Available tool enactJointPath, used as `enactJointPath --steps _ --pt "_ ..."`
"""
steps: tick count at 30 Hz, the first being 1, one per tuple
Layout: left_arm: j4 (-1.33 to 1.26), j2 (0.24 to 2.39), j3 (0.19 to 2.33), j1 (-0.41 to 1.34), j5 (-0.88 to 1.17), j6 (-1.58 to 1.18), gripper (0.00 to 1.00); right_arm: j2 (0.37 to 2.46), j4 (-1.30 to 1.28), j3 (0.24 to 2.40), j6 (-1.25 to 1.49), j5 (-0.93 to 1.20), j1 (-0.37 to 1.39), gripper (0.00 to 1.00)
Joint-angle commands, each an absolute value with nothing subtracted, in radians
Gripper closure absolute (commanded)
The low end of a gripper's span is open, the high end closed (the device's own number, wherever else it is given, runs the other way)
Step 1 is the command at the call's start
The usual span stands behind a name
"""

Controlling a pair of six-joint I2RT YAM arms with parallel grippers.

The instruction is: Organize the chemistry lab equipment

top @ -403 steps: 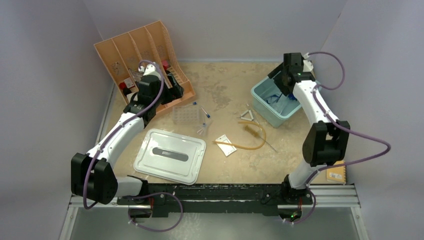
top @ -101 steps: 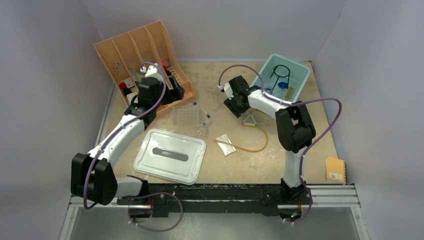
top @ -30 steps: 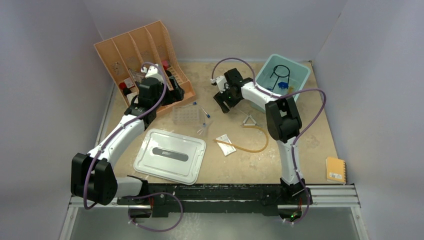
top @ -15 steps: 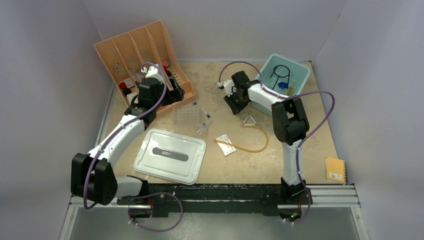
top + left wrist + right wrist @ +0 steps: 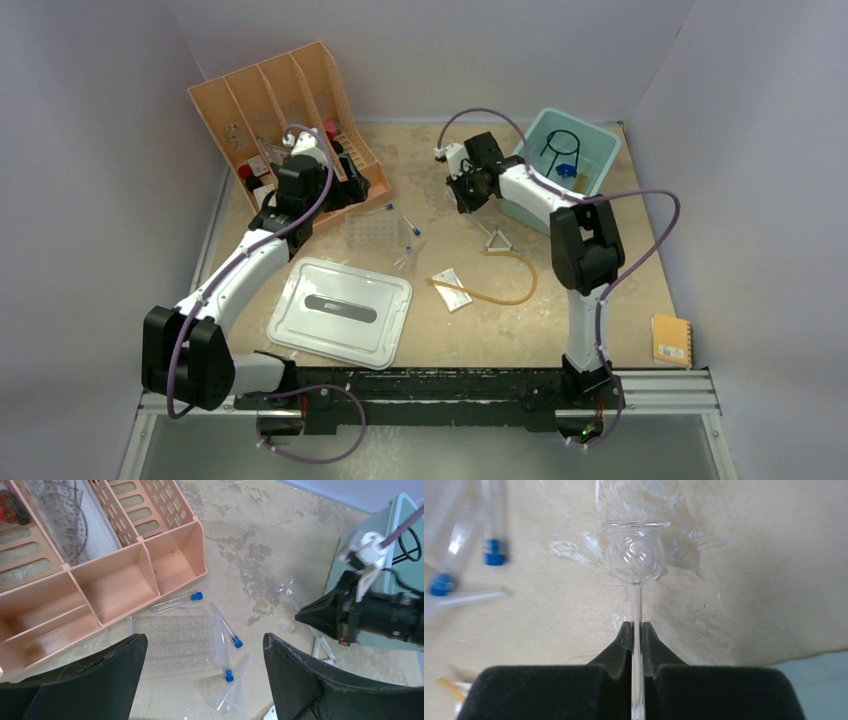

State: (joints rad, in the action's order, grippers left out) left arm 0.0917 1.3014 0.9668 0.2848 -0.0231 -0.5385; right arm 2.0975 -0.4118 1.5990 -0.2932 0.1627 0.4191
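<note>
1. Right gripper [image 5: 636, 630]: its jaws stood wide a second ago. They are now pinched together on the thin stem of the glass funnel [image 5: 636, 555], whose bulb points away from the fingertips.
2. Position: the gripper has drawn back a little from the tubes [image 5: 227, 627] toward the bin [image 5: 600, 150]. The funnel lies between the two, over the table [image 5: 600, 270]. Whether it is clear of the surface cannot be told.
3. Left gripper [image 5: 204, 645]: spread wide and holding nothing. It hangs over the organizer's front edge, just behind the rack, and has not moved.
4. Already in the bin: the ring [image 5: 562, 142] and the blue tools [image 5: 568, 170].
5. Not yet put away: the rack, the tubes, the triangle [image 5: 497, 238], the hose [image 5: 500, 295] and the packet [image 5: 452, 290]. The lid [image 5: 340, 312] lies near the arm bases.
6. Reading: the grasp on the funnel appears complete, so the likely next step is to carry it to the bin. The task is judged under halfway done.
7. Risk: the stem is slender glass held at one end. It may swing in the grip or snap if set down hard.
</note>
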Motion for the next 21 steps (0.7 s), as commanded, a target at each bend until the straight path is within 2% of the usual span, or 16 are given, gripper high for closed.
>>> enactJointPath --steps 1,6,12,17,21 --pt "0.059 1.276 1.012 0.290 0.022 -0.555 0.14 1.910 -0.332 1.642 -0.169 0.272 0.423 1.00" --pt "0.051 1.262 1.011 0.289 0.026 -0.561 0.14 1.797 -0.286 1.642 -0.052 0.225 0.409 1.00" --pt "0.054 1.258 1.009 0.289 0.026 -0.555 0.14 1.658 -0.271 1.602 0.131 0.000 0.337 1.00" --pt "0.056 1.252 1.004 0.289 0.022 -0.545 0.14 1.584 -0.341 1.579 0.292 -0.198 0.207 1.00" --pt "0.058 1.247 0.996 0.289 0.022 -0.537 0.14 1.570 -0.397 1.549 0.404 -0.259 0.085 1.00"
